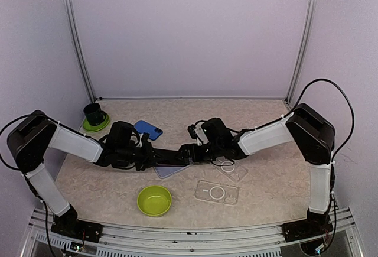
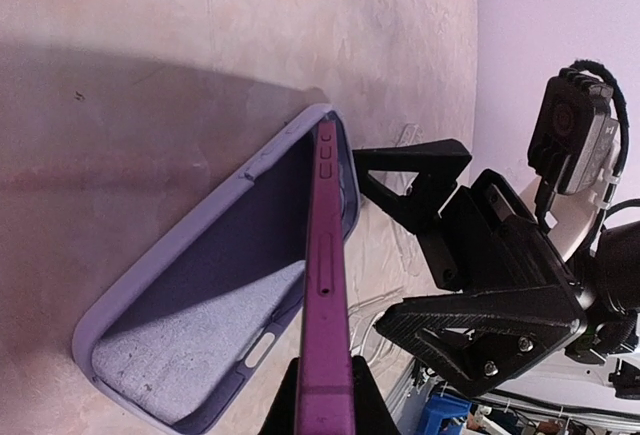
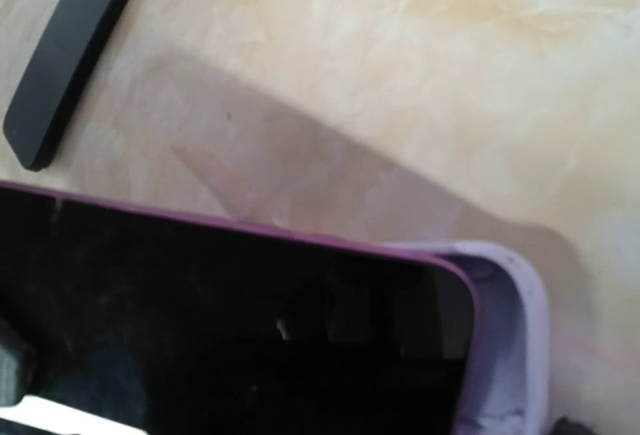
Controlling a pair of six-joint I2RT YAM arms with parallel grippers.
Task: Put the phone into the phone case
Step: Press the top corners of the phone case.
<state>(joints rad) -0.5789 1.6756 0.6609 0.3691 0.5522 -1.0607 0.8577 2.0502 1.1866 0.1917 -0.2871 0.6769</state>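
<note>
The phone [image 2: 325,285] stands tilted with one long edge in the case [image 2: 190,305], a bowl [image 1: 155,201] before them, a cup [image 1: 94,113] behind, leftward.

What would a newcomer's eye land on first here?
The purple phone, pinched edge-on in the left gripper at mid-table, its far end tucked into the lavender case lying open beside it. Close by, the right gripper stands wide open. A green bowl sits near the table's front edge.

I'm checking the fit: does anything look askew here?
Yes: the purple phone, pinched by the left end effector, stands tilted on its long edge inside the lavender case, not lying flat in it.
</note>
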